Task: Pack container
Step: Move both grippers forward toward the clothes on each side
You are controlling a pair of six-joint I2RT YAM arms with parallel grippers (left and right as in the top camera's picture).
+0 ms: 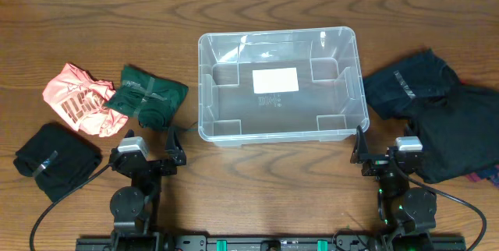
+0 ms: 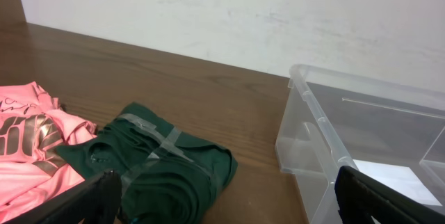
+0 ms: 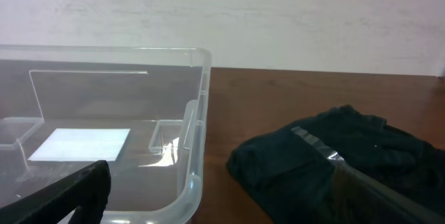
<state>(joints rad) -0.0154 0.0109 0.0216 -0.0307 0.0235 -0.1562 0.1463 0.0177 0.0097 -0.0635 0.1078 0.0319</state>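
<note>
Only the overhead view takes in the whole container. It sits open side up at mid-table, its long axis running left to right and a white label on its base. That view alone also shows a black bundle at the near left. The left wrist view adds a pale wall, with a green shirt and a pink shirt near the container's left end. The right wrist view shows black clothes near its right end. The left gripper and right gripper both have their fingers spread wide, gripping nothing.
</note>
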